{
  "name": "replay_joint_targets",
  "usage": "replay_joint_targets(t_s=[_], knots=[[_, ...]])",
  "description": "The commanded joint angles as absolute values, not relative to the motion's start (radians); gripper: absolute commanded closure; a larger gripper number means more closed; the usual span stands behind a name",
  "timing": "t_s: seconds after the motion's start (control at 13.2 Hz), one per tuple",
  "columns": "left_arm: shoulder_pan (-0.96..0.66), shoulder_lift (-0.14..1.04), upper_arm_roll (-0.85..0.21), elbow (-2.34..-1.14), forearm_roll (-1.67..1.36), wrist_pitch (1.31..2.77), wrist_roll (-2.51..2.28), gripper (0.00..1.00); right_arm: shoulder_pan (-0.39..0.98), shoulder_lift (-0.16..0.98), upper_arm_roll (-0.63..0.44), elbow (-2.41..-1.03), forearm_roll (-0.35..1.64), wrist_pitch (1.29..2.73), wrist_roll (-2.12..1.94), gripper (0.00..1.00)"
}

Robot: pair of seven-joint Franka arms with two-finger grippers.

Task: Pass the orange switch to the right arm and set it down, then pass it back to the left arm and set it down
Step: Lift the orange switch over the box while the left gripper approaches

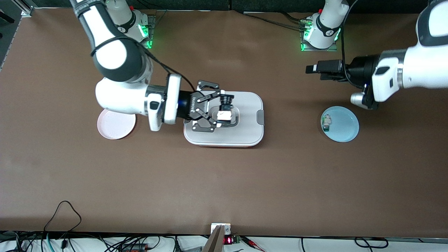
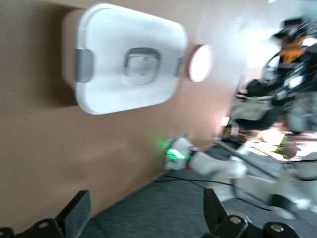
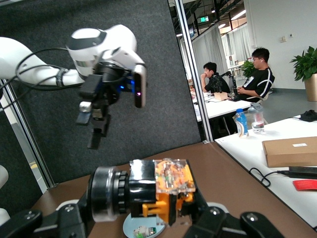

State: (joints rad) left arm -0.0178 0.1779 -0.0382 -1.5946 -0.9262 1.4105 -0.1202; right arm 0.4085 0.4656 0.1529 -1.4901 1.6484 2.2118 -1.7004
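My right gripper point(image 1: 221, 109) hangs over the lid of the white box point(image 1: 245, 134) and is shut on the orange switch point(image 1: 226, 100). In the right wrist view the switch point(image 3: 166, 191) is black with an orange body and a round black end, clamped between the fingers of the right gripper point(image 3: 148, 220). My left gripper point(image 1: 308, 69) is up in the air over bare table toward the left arm's end, pointing at the box, apart from the switch. It is open and empty in the left wrist view point(image 2: 146, 218), which also shows the box point(image 2: 109, 89).
A blue plate point(image 1: 346, 127) holding a small white-and-green component point(image 1: 326, 122) lies under the left arm. A pink plate point(image 1: 113, 127) lies beside the box under the right arm. Cables run along the table's front edge.
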Motion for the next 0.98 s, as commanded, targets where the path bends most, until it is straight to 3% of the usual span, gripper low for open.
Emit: replay_joint_targets(t_s=[0.0, 0.45, 0.91], knots=[[0.023, 0.238, -0.037, -1.592, -1.095, 1.402, -0.124, 0.00, 0.419, 0.480, 0.175, -1.445, 1.671, 2.262, -1.678, 0.68], [-0.008, 0.331, -0.077, -1.601, -1.376, 1.592, -0.063, 0.00, 0.468, 0.500, 0.178, -1.408, 1.672, 2.319, -1.632, 0.69], [-0.024, 0.353, -0.221, -1.588, -1.491, 1.793, -0.061, 0.00, 0.479, 0.512, 0.179, -1.393, 1.669, 2.335, -1.608, 0.69]])
